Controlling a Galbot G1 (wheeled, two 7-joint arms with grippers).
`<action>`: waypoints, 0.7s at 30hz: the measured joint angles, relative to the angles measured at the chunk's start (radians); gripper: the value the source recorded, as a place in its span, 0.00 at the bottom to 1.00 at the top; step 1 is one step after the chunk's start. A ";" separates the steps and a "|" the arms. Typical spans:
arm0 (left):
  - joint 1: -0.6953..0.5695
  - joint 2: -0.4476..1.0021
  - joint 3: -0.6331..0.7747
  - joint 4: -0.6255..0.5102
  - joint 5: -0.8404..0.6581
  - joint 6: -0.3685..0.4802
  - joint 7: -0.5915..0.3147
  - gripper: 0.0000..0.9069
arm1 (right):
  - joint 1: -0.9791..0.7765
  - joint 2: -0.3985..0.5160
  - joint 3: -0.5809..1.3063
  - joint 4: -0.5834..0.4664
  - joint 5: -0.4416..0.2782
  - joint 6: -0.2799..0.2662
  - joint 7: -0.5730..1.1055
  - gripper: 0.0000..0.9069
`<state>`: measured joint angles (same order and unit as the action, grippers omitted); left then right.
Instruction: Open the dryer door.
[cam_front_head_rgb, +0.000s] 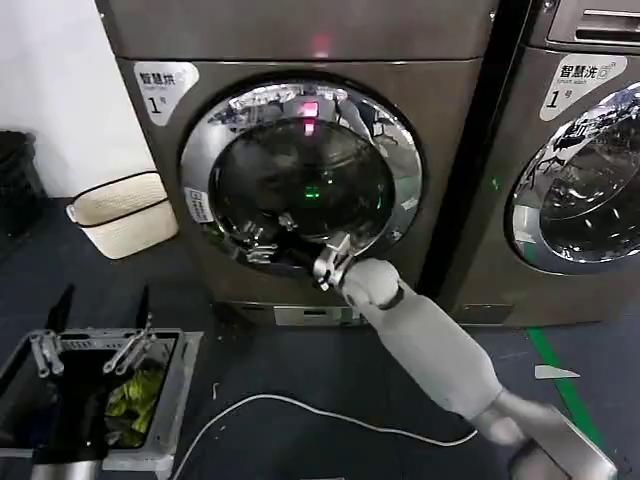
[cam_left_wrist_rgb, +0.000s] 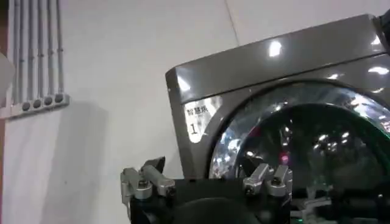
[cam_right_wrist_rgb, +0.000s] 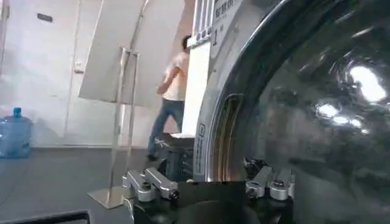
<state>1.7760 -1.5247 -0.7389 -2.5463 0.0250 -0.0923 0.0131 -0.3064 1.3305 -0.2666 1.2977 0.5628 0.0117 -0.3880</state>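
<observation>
Dryer (cam_front_head_rgb: 300, 150): grey-brown front-loader straight ahead of the robot, standing on the dark floor (cam_front_head_rgb: 300, 380); a white label with the numeral 1 sits at its upper left corner.
Door (cam_front_head_rgb: 300, 175): round, closed flush against the dryer front. A wide, shiny chrome ring surrounds a dark, domed glass window that mirrors the room, with small red and green light spots on it.
Right gripper (cam_front_head_rgb: 331, 264): raised to the door's lower rim, slightly right of its centre, touching or just short of the chrome ring; its fingers are spread wide apart, and I cannot tell whether they hold anything.
Right arm: pale grey, reaching up from the lower right.
Left gripper (cam_front_head_rgb: 90, 352): low at the robot's left, well away from the door, fingers spread apart and holding nothing, above a grey bin (cam_front_head_rgb: 180, 385).
Second machine (cam_front_head_rgb: 580, 160): just beside the dryer on the right, with a similar chrome door.
Basket (cam_front_head_rgb: 120, 212): cream, on the floor to the dryer's left.
Cable (cam_front_head_rgb: 300, 405): white, lying across the floor in front.
</observation>
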 joint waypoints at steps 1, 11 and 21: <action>0.001 0.000 -0.001 0.000 0.000 0.000 0.000 1.00 | 0.006 0.006 -0.002 -0.010 -0.003 0.002 -0.001 1.00; 0.007 -0.001 -0.013 -0.001 -0.002 -0.006 -0.001 1.00 | 0.058 0.078 -0.012 -0.109 -0.037 0.018 0.010 1.00; 0.018 -0.004 -0.009 -0.007 -0.002 -0.011 -0.002 1.00 | 0.096 0.135 -0.017 -0.193 -0.056 0.026 -0.004 1.00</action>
<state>1.7936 -1.5290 -0.7474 -2.5536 0.0227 -0.1033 0.0115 -0.2105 1.4651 -0.2840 1.1051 0.5069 0.0379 -0.3923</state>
